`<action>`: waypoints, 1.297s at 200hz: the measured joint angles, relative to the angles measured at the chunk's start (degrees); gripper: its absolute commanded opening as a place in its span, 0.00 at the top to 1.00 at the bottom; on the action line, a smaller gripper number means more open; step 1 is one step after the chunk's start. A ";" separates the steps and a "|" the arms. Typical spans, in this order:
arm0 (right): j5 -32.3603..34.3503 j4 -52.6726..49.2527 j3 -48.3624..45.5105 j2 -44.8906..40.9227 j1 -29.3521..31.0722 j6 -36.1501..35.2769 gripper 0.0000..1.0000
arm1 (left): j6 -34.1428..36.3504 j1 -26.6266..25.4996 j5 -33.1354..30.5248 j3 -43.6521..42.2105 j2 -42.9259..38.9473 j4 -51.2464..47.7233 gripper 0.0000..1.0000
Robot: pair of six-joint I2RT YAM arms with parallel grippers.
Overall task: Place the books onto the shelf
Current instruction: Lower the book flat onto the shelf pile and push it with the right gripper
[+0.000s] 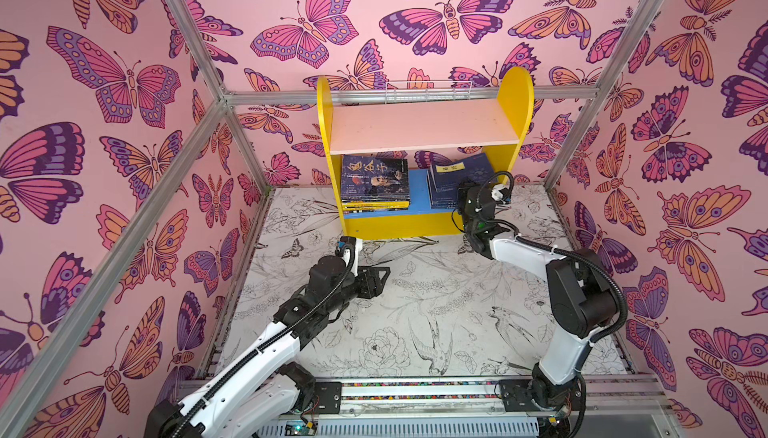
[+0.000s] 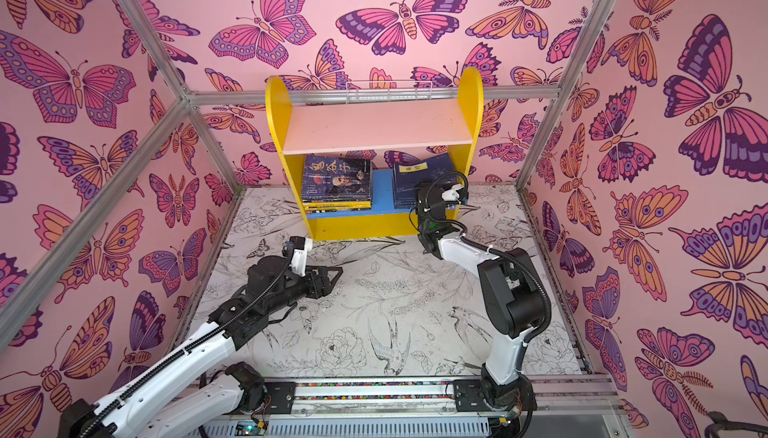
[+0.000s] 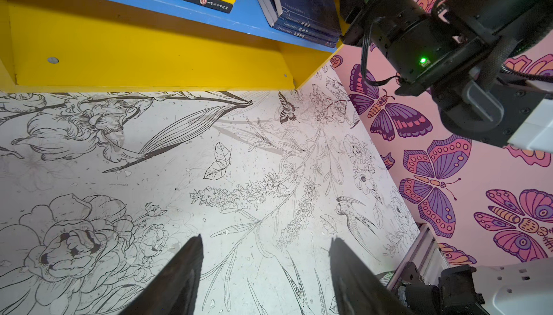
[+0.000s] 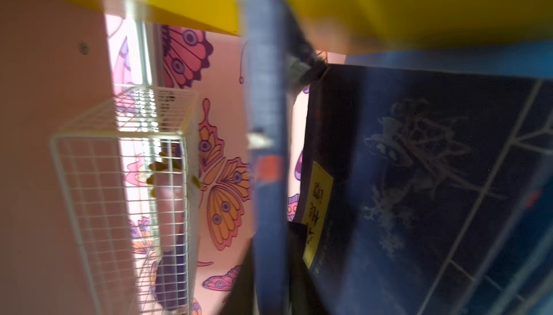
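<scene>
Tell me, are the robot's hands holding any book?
Left gripper: nothing, open. Right gripper sits at the navy blue paperback stack; its hold cannot be told.

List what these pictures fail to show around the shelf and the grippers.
- Right gripper: in both top views its own wrist hides the jaws; the right wrist view is too blurred to show any grip.
- Navy books: the count is unclear, part hidden by that arm.
- Left gripper: fingertips only, base cut off by the frame edge.
</scene>
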 measured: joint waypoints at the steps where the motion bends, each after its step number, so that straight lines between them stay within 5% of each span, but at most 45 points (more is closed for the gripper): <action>1: 0.02 -0.22 0.09 0.00 0.00 0.07 0.62 | 0.00 0.00 -0.02 0.00 0.00 0.00 0.31; 35: -1.11 -10.43 4.59 -0.04 0.00 0.31 0.44 | -0.33 0.00 -0.24 -0.04 0.00 -0.04 0.31; 106: -7.85 -30.73 13.79 -0.13 -1.07 0.35 0.41 | -0.39 -0.02 -1.03 -0.04 -0.04 -0.02 0.31; 259: -26.71 -39.39 19.87 4.28 -5.81 -0.17 0.32 | -0.42 -0.02 -1.53 -0.04 0.42 -0.09 0.32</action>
